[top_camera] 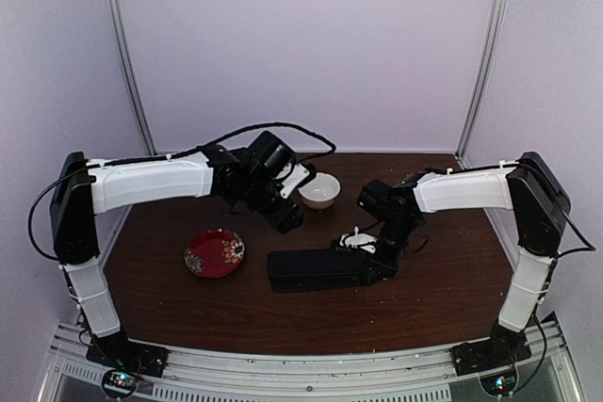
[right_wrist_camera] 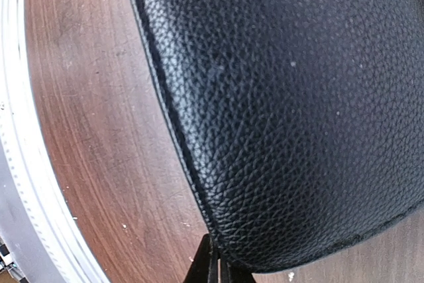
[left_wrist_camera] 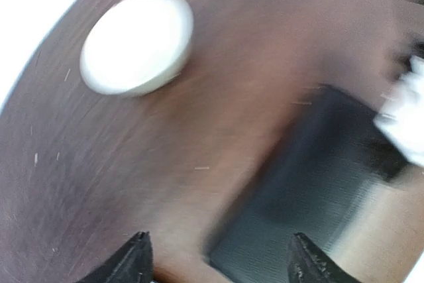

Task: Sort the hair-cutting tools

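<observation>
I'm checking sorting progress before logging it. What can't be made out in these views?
Silver scissors and thin black stick tool: seen in no view.
Right end effector: right wrist view, bottom edge cuts it; grip on the flat black leather case unclear.
Round white bowl: left wrist view, motion-blurred.
Red patterned plate: top view, pattern too small.

We see no readable text, label or number anywhere. The black leather case shows bare grain, the white bowl is plain, and the red plate carries only a pattern.
</observation>
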